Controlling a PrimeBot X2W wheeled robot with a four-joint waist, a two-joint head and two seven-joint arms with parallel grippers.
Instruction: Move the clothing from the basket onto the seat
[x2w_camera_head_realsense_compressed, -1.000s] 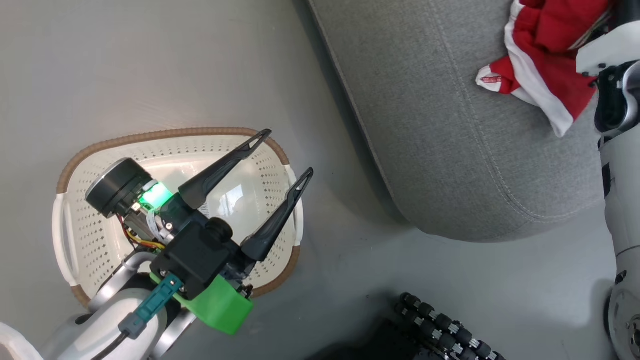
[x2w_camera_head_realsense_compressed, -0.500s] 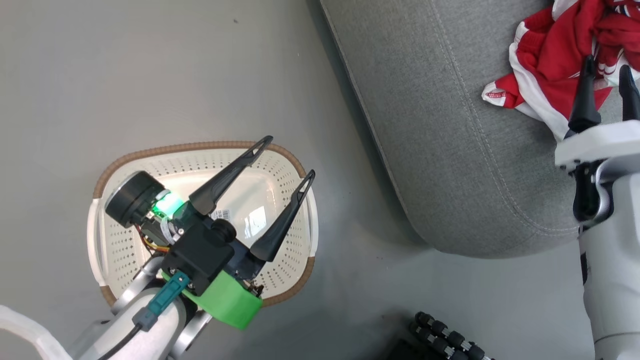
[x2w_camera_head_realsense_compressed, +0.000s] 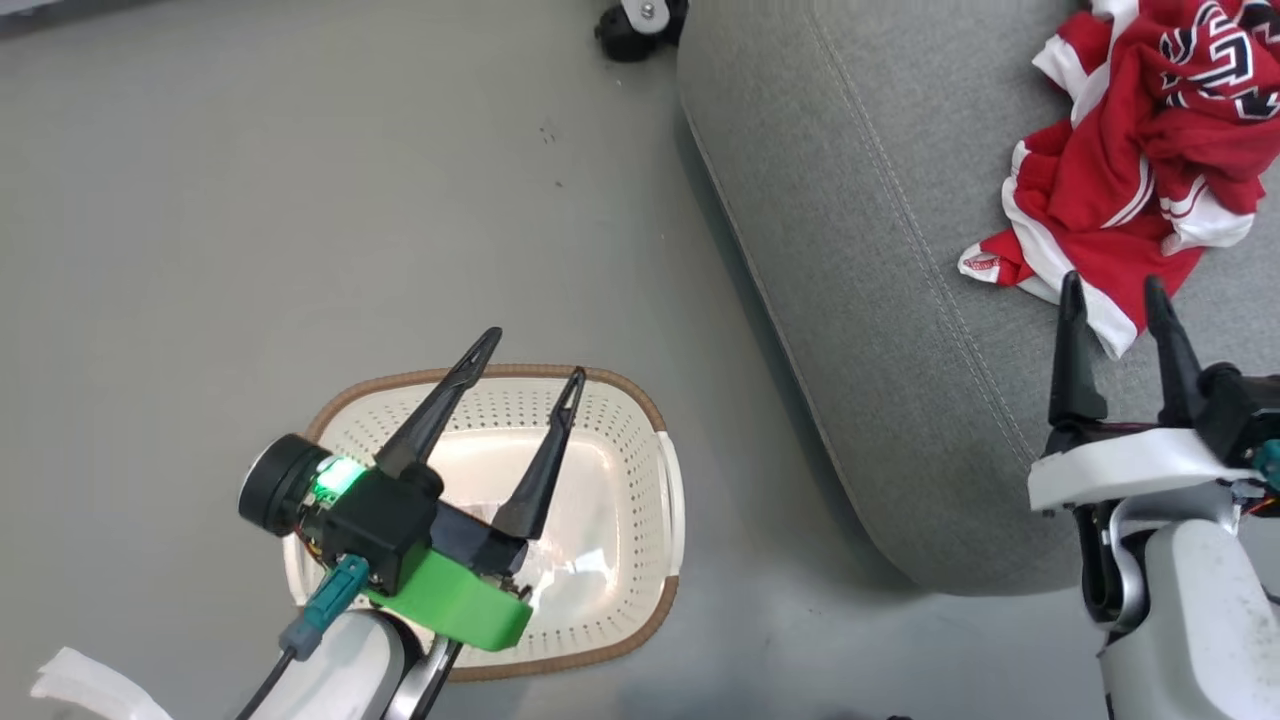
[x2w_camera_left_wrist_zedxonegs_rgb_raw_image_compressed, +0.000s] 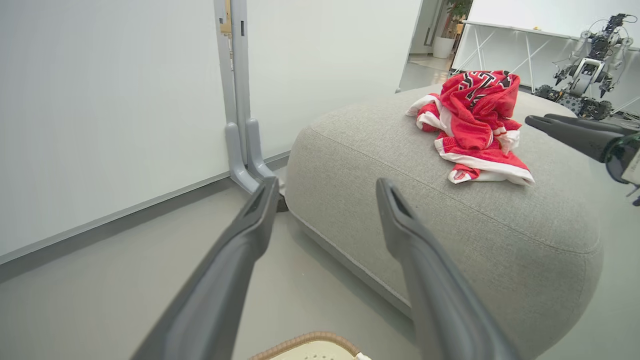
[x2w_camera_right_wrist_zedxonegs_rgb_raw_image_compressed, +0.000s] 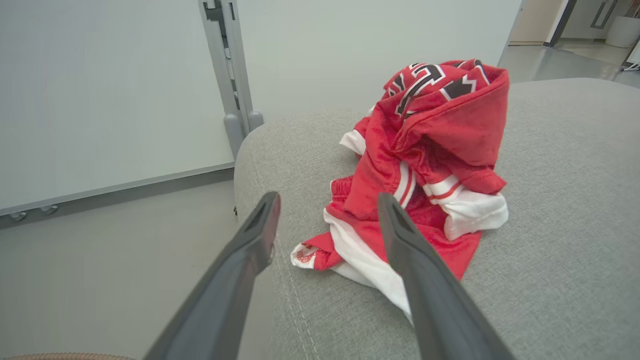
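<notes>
Clothing (x2w_camera_head_realsense_compressed: 1120, 190) lies in a crumpled red heap on the grey seat (x2w_camera_head_realsense_compressed: 880, 300), lettering uppermost. My right claw (x2w_camera_head_realsense_compressed: 1112, 283) hangs spread wide and empty at the heap's near edge. My left claw (x2w_camera_head_realsense_compressed: 534, 355), also spread and empty, hovers over the basket (x2w_camera_head_realsense_compressed: 640, 520) on the floor.

We log:
- clothing (x2w_camera_head_realsense_compressed: 1120, 190), cut by the head view's top and right edges
- lettering (x2w_camera_head_realsense_compressed: 1215, 60), folded and unreadable
- seat (x2w_camera_head_realsense_compressed: 880, 300), cut off at top and right
- basket (x2w_camera_head_realsense_compressed: 630, 500), partly hidden behind the left gripper (x2w_camera_head_realsense_compressed: 535, 355)
- wheel (x2w_camera_head_realsense_compressed: 640, 15), clipped by the top edge
</notes>
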